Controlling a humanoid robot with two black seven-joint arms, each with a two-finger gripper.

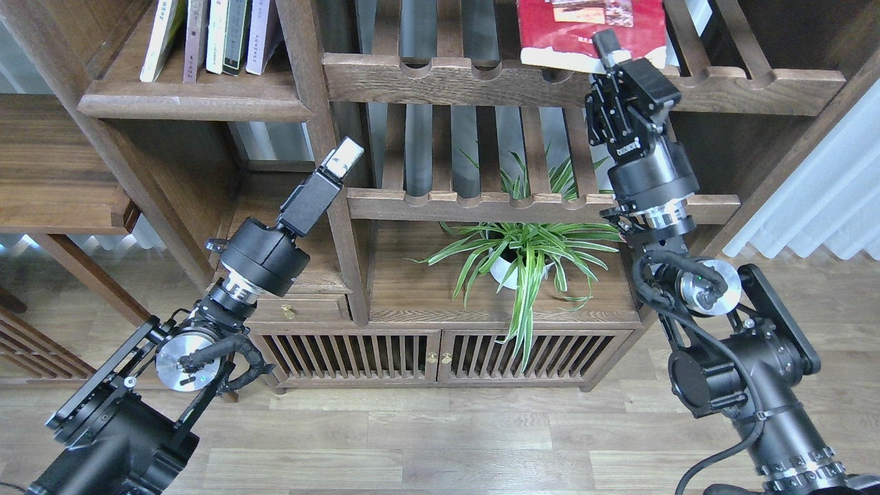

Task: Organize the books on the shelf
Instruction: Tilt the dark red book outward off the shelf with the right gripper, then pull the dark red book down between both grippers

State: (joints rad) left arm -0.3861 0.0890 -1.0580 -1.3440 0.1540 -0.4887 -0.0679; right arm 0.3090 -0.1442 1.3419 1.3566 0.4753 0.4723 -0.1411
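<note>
The red book with small photos [591, 27] rests on the upper slatted rack [447, 79] at the top of the view, its lower edge over the front rail. My right gripper [608, 53] is shut on that lower edge, right of the book's middle. My left gripper [342, 155] points up and right beside the bookcase's upright post, fingers together and empty. The solid dark-brown shelf [192, 103] is at the upper left. The maroon and yellow-green books stand on that shelf.
Several thin books [213, 34] stand upright on the solid shelf. A lower slatted rack [481, 203] runs under the upper one. A potted spider plant [526, 254] sits on the cabinet top [412, 302] below my right arm. Wood floor lies in front.
</note>
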